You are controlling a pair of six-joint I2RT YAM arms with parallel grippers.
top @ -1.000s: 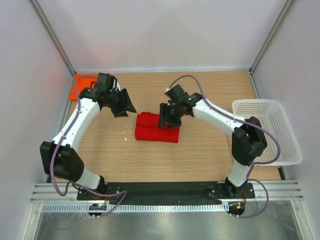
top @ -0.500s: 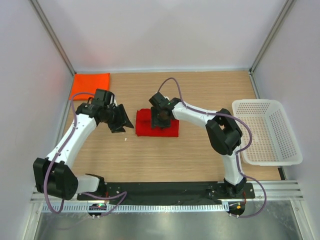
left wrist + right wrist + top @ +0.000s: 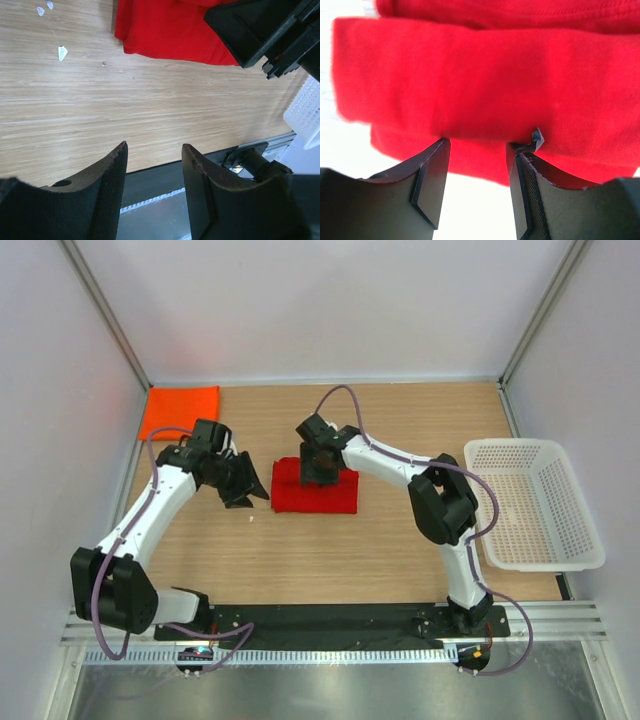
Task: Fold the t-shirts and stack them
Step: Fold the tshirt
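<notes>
- Red t-shirt (image 3: 318, 496) lies folded into a thick rectangle on the wooden table (image 3: 390, 540). Its stacked layers show as rolled edges in the right wrist view.
- Orange t-shirt (image 3: 181, 410), also folded flat, lies well apart from the red t-shirt, off to its far left near the back corner.
- Right gripper (image 3: 477, 145) sits over the far half of the red t-shirt. Its fingers are partly open, with red cloth filling the view beyond the gap and nothing pinched between them. Whether the tips touch the cloth cannot be told.
- Left gripper (image 3: 154, 150) hangs just to the left of the red t-shirt, above bare wood, with its fingers parted and empty.
- White mesh basket (image 3: 535, 502) stands well to the right of the red t-shirt.
- Small white scraps (image 3: 62, 52) lie on the wood near the red t-shirt's near-left corner.
</notes>
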